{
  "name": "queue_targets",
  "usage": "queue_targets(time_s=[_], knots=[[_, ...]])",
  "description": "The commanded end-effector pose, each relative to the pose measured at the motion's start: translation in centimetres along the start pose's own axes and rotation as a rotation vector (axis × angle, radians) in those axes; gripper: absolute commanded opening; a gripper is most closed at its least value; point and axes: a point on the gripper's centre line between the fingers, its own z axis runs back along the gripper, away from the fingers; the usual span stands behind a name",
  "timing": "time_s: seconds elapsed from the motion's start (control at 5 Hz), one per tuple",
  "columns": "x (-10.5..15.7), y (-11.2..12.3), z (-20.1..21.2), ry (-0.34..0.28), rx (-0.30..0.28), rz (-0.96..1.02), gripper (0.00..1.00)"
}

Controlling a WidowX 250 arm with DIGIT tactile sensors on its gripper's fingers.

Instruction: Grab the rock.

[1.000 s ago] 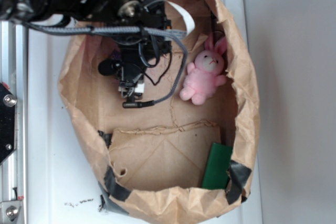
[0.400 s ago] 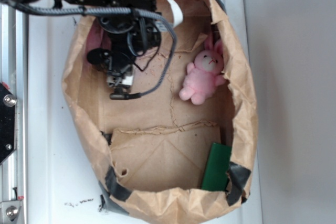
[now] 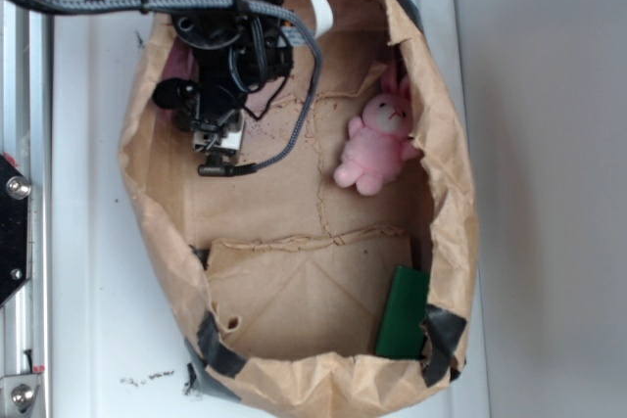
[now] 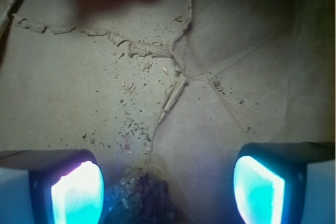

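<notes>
In the wrist view the claw point(image 4: 168, 192) is spread wide, its two glowing fingers point(image 4: 76, 195) at either lower corner. The rock point(image 4: 139, 200) lies on the paper bag's floor point(image 4: 79, 103) between them, just beside the left-hand finger and well apart from the other. Farther right in the overhead view, a pink bunny point(image 3: 377, 142) and a green card point(image 3: 404, 312) lie inside the bag.

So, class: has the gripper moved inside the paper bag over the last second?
Yes. In the exterior view the gripper has shifted left and slightly up the picture, farther from the pink bunny, which has stayed put.
</notes>
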Motion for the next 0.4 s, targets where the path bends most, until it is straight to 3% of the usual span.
queue_targets(time_s=[0.0,0.2], knots=[[-0.3,0.4,1.2,-0.027,0.040,-0.020,1.00],[-1.0,-0.7,1.0,-0.015,-0.006,0.018,1.00]])
